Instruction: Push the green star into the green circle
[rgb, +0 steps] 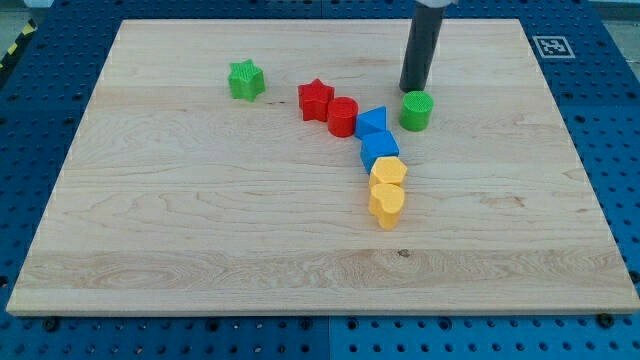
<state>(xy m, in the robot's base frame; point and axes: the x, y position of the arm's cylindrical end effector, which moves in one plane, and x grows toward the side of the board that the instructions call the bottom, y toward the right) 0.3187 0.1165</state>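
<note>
Nearest the view's bottom, a pale wooden surface (200, 270) lies bare for a broad stretch before any block appears. Moving up, a chain of blocks begins right of centre: a yellow heart-like block (386, 206), then a yellow hexagon-like block (388, 172) touching it from above, then a blue block (379, 148) whose shape is hard to make out, then a second blue block (371, 122), roughly triangular. From there the chain bends toward the view's left through a red cylinder (342, 116) and a red star (315, 99), each touching its neighbour. The green circle (416, 110), a short cylinder, stands just beside the upper blue block, on the view's right of it. My tip (412, 90) sits at the far edge of the green circle, touching it or very nearly so; which one cannot be told. This arm carries no fingers, only the dark rod, so nothing is held or clamped. The green star (246, 80) stands alone toward the view's upper left, well apart from the green circle, with the red star and red cylinder lying roughly between them. By my judgement the push has not yet begun: the tip is at the target, not at the star. The next move likely calls for travelling to the star's far left side, then pushing it rightward along a line passing above the red blocks, to avoid dragging them along.
</note>
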